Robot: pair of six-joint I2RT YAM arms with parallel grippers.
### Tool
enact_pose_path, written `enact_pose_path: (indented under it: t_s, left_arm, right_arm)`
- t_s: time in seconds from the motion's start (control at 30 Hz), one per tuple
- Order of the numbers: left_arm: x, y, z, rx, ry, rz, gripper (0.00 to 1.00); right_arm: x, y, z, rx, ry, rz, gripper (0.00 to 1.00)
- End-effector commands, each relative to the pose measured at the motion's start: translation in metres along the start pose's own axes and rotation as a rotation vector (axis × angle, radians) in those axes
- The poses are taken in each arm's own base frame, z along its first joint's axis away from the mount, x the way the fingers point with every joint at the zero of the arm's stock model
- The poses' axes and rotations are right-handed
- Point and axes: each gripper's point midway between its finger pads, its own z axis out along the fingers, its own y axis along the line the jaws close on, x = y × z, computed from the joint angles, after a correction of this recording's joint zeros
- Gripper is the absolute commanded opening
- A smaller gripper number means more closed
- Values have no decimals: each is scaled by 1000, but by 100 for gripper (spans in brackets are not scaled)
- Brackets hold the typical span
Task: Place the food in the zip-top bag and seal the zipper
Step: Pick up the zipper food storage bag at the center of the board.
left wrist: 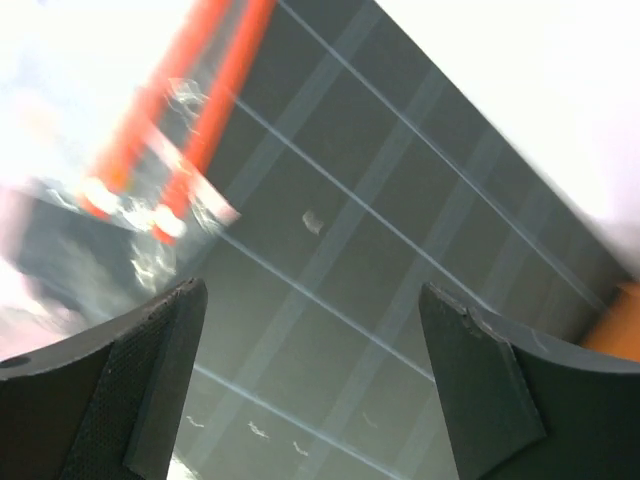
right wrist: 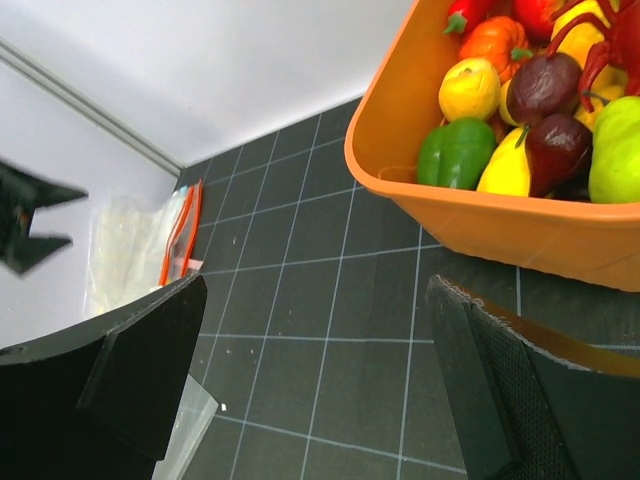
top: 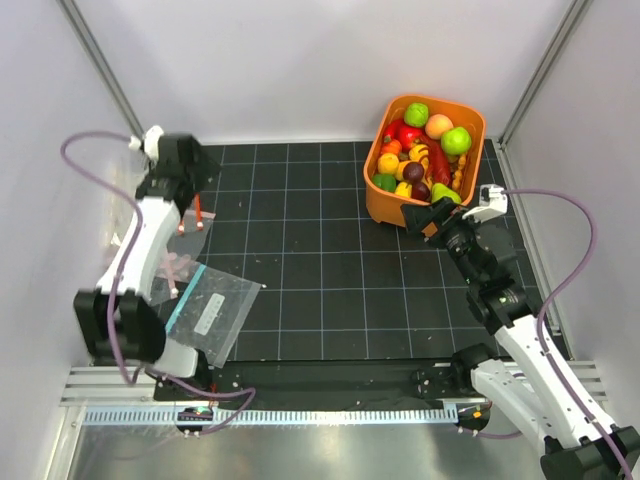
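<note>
From above, we are seeing the left claw (top: 193,183) spread and holding nothing. The zip-top bag (top: 190,222) is lying just below it, and its orange-red zipper (top: 199,208) is almost under the tips. The right claw (top: 428,215) is also spread and empty, nosing at the near wall of the one tub (top: 384,205), where all the food (top: 430,150) is sitting, well over a dozen pieces and too heaped for an exact count. We are counting two bags, and the teal-edged bag (top: 215,310) well nearer to us than the left claw risks being taken by mistake. At the left wrist, the left claw (left wrist: 312,300) is gaping over bare floor with two zipper (left wrist: 180,110) strips ahead and to its left. We judge it could pinch only one strip or shove the limp bag away. At the right wrist, the right claw (right wrist: 318,290) is open beneath the tub (right wrist: 480,230) rim, with roughly ten pieces showing. We think it may bump the rim, and the glossy round food (right wrist: 470,88) may squirt out of a pinch.
</note>
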Motion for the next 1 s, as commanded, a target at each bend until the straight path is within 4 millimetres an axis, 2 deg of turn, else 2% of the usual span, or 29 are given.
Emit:
enact_pose_path:
  t_s: [0.0,0.03,0.07,0.1,0.13,0.17,0.27,0.3,0.4,0.53,0.63,0.67,0.7,0.77,0.93,0.97]
  left_arm:
    - [-4,62,12,-399,152,333,91]
    - [-32,43,15,-386,120,372,86]
    - [-21,50,34,-439,179,432,84]
    - [-28,45,36,-442,196,472,78]
    - [-25,46,42,-458,220,493,75]
    - [-13,58,56,-515,271,534,73]
    - [-15,58,73,-542,266,578,73]
    - [-12,63,84,-571,271,604,73]
    - [-14,69,97,-612,259,665,73]
    - [0,94,123,-706,296,754,69]
    - [5,110,136,-751,328,779,62]
    - [14,118,145,-767,355,789,60]
    - [7,117,146,-771,354,780,57]
    - [9,119,153,-777,367,784,53]
    - [13,110,170,-710,368,781,54]
    - [5,118,173,-714,368,750,54]
  right_arm:
    - [-5,13,4,-58,-13,-1,99]
    - [-7,15,4,-60,-13,0,100]
    - [-7,14,3,-58,-13,-1,100]
    - [-8,15,2,-59,-17,1,100]
    - [-9,16,1,-65,-19,1,100]
    - [-11,17,-1,-71,-28,-2,99]
    - [-12,17,-3,-74,-35,-2,100]
    - [-12,17,-3,-75,-40,-1,100]
    - [-11,17,-2,-76,-35,1,99]
    - [-12,18,-2,-75,-36,3,100]
    - [-13,19,-4,-81,-41,5,99]
    - [-14,19,-5,-82,-46,5,100]
    - [-14,19,-5,-82,-46,3,100]
    - [-14,19,-6,-85,-48,4,100]
    - [-14,20,-6,-86,-49,8,100]
    - [-15,21,-6,-89,-50,8,100]
